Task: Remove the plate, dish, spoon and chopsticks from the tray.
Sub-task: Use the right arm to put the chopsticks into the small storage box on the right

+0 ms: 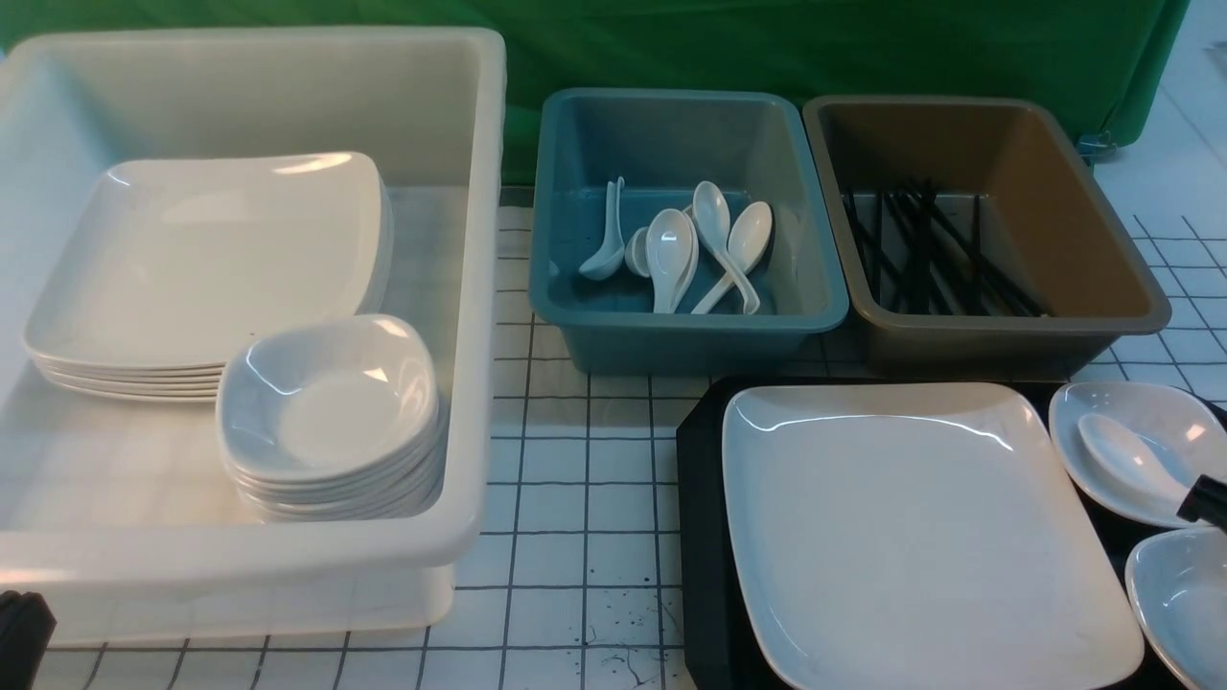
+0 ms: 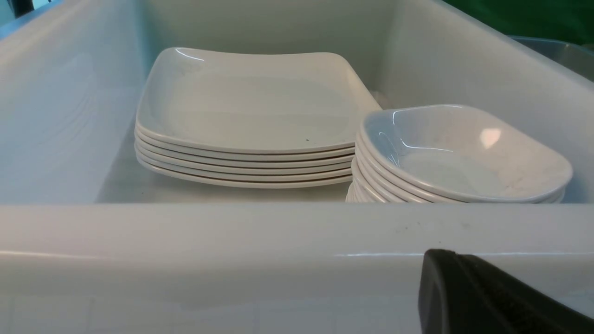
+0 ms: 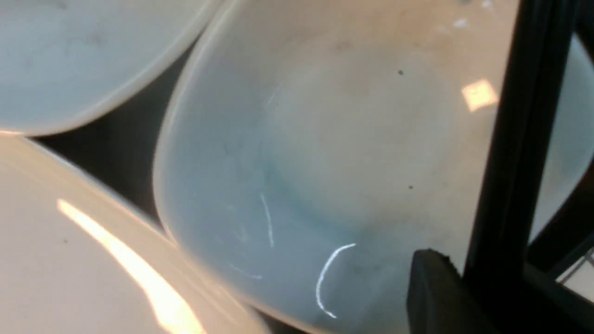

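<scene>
Tray [image 1: 700,537]: plate [image 1: 911,527], spoon [image 1: 1122,455] | blue tub [image 1: 671,134]: spoons [image 1: 671,249] | brown tub [image 1: 1054,172]: sticks [image 1: 920,249] | left jaws closed, right jaws unclear

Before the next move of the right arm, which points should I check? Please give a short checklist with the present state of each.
1. Right gripper closed firmly on the chopsticks: cannot tell; they run close by it in the right wrist view.
2. Brown tub open to receive them: ok.
3. Left gripper shut, low beside the white tub, out of the path: ok.
4. Plate off the tray: not ok, it lies on it.
5. Spoon off the tray: not ok, it lies in a dish there.
</scene>
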### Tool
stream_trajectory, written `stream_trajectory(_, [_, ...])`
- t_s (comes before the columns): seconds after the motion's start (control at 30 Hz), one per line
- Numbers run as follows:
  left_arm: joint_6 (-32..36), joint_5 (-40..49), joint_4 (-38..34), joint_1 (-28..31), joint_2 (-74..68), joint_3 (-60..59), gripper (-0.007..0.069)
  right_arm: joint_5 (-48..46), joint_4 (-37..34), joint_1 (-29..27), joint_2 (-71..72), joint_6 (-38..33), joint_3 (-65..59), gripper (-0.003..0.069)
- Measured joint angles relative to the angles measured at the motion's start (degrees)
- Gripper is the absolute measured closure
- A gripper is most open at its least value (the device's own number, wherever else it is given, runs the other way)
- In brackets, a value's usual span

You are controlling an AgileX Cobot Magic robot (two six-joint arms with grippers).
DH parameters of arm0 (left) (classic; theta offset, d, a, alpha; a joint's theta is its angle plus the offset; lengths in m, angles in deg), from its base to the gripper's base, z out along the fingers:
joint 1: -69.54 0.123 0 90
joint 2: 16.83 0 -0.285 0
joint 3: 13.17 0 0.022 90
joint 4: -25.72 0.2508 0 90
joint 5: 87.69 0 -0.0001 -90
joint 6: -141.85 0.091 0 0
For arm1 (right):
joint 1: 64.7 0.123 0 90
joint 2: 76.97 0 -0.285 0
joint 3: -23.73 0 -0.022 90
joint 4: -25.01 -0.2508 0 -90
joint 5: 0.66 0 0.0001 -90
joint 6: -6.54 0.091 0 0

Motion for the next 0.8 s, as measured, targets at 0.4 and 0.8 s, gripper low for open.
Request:
stream_trajectory(0.4, [0.0,0.0,-0.3,0.0,0.0,0.0,0.062,10.33,-0.09,0.0,10.9,-4.93,14.99,0.0545])
stream_trajectory(0.8, [0.0,0.0,-0.3,0.0,0.0,0.0,0.062,33.18,-9.16,0.0,-6.12,-29.92,31.51,0.0545])
